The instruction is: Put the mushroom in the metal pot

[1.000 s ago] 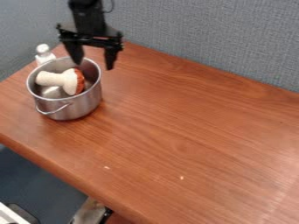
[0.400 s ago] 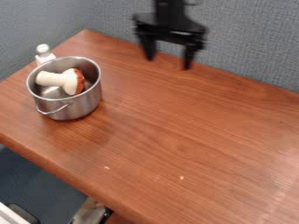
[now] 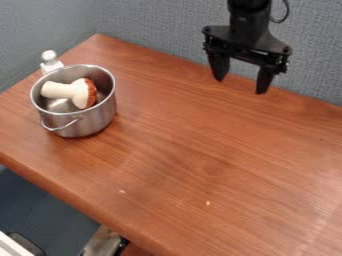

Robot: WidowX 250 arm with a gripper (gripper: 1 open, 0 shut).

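Note:
The metal pot (image 3: 75, 103) stands near the table's left end, shiny and round. Inside it lies the mushroom (image 3: 68, 92) on its side, cream stem to the left and orange-red cap to the right. My gripper (image 3: 246, 77) hangs above the table's far edge at the upper right, well away from the pot. Its black fingers (image 3: 217, 68) point down and stand wide open with nothing between them.
A small white bottle (image 3: 50, 63) stands just behind the pot at the table's far left corner. The wooden table (image 3: 201, 160) stretches out in front and to the right. A grey wall rises behind it.
My gripper has swept from above the pot to the right along the table's far edge, staying open. The mushroom and pot have not moved.

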